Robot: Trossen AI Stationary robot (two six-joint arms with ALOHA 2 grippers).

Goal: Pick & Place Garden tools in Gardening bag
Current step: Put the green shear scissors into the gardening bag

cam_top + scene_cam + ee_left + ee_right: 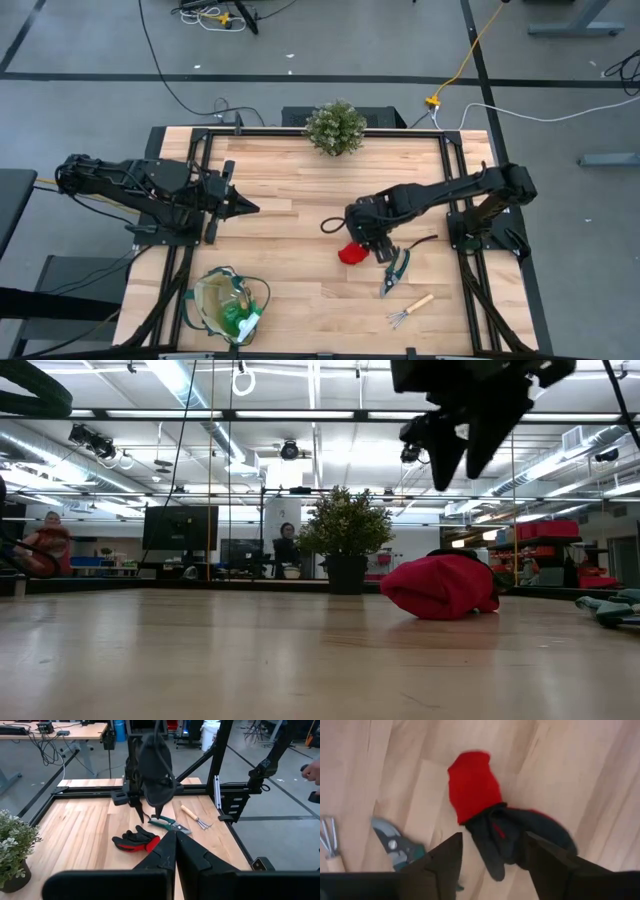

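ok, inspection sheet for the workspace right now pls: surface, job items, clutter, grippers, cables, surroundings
Surface: wooden table, flat, bare in the middle.
Job's things: black-and-red glove lying on the wood; pruning shears beside it; mini rake near the front edge; gardening bag front left, something green inside.
Clutter: potted plant at the back edge.
Grippers: right gripper open, above the glove, not touching; left gripper shut, empty, waiting left of centre.
Cables: black and yellow cables on the floor behind the table.
Surroundings: people seated in the room beyond.
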